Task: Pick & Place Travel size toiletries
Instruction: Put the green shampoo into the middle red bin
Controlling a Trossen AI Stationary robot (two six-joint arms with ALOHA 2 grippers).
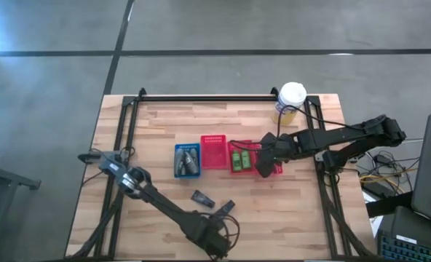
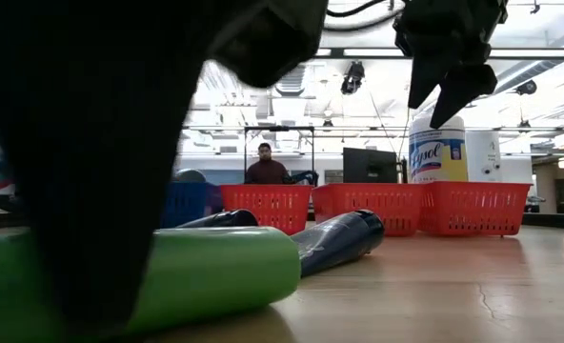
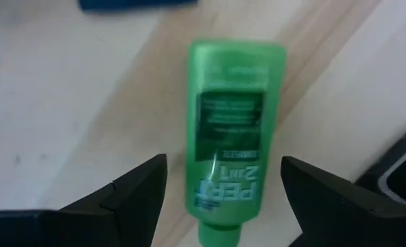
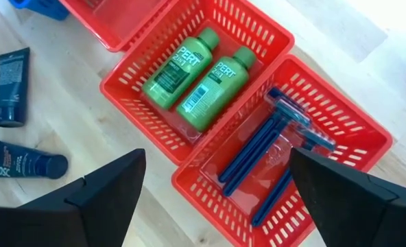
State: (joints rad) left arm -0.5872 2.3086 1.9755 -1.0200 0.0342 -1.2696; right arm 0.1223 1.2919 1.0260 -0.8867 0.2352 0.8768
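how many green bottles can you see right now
3: two green bottles lie side by side in a red tray; one lies on the table between the left gripper's fingers.

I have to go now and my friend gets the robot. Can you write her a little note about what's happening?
Left gripper: open, over a green bottle lying on the table, not gripped.
Right gripper: open, empty, above the red trays.
Done: two green bottles in one red tray, blue razors in the next, grey bottles in the blue tray.
Left: that green bottle and two dark tubes on the table.
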